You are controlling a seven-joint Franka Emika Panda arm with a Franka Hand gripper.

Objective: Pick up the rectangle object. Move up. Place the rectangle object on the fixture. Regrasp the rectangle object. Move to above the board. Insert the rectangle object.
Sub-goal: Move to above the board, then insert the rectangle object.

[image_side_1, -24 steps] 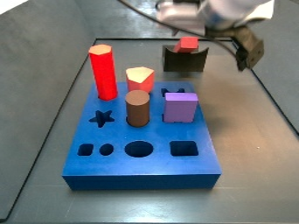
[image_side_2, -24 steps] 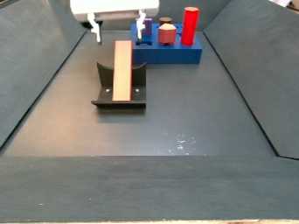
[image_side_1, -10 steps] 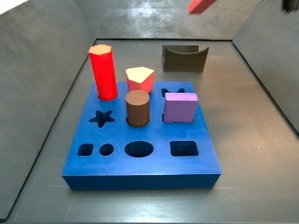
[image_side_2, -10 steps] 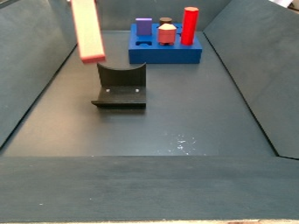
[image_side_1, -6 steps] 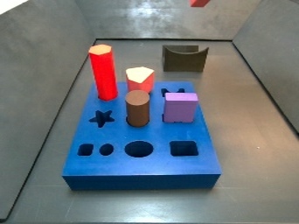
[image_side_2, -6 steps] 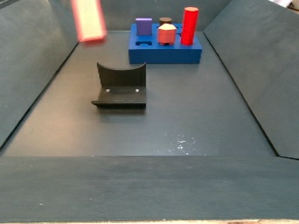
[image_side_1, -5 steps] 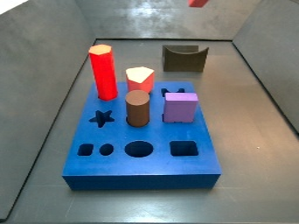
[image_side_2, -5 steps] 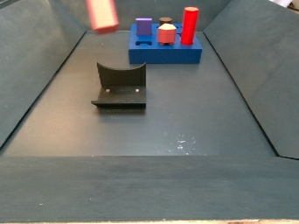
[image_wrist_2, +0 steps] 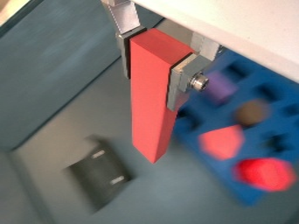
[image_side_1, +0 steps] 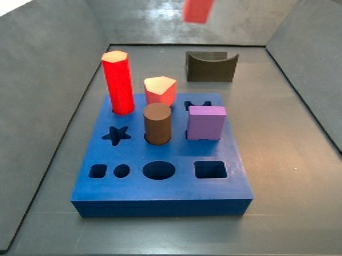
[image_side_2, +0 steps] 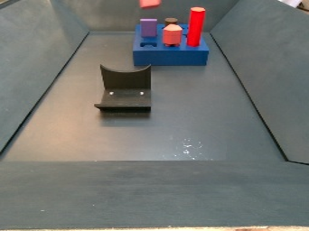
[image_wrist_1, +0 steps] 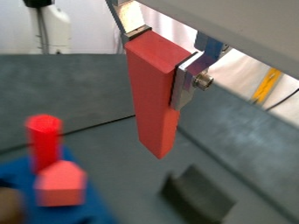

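In both wrist views the gripper (image_wrist_1: 158, 63) had its fingers (image_wrist_1: 187, 83) clamped on the upper part of the rectangle object (image_wrist_1: 153, 96), which hung upright in the air, high over the floor, between the fixture (image_wrist_2: 98, 178) and the board (image_wrist_2: 267, 96).

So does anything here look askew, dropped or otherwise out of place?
Nothing stands out. The gripper holds the rectangle object upright in its jaws, high above the floor. The fixture stands empty, and the pieces on the board stand upright in their holes.
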